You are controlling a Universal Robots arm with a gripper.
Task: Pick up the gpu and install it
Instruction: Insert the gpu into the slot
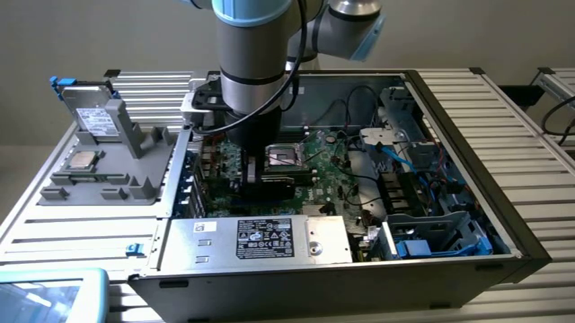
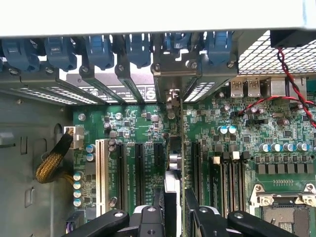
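The open computer case (image 1: 467, 145) lies on the table with its green motherboard (image 1: 328, 185) facing up. My gripper (image 1: 252, 176) reaches down into it at the exterior view's left of the processor socket. In the wrist view my gripper (image 2: 174, 219) is shut on the gpu (image 2: 177, 163), which shows edge-on as a thin card with a green board edge. It stands upright over the row of black expansion slots (image 2: 139, 173). Its silver bracket end (image 2: 170, 74) lies at the rear slot openings, among the blue latches (image 2: 98, 52). I cannot tell whether the card sits in a slot.
A silver power supply (image 1: 269, 239) fills the case's near side, and a blue drive cage (image 1: 440, 235) and cables occupy the exterior view's right. The processor socket (image 1: 285, 156) is beside the arm. A grey fixture (image 1: 108, 158) with a processor chip (image 1: 83, 159) stands outside the case.
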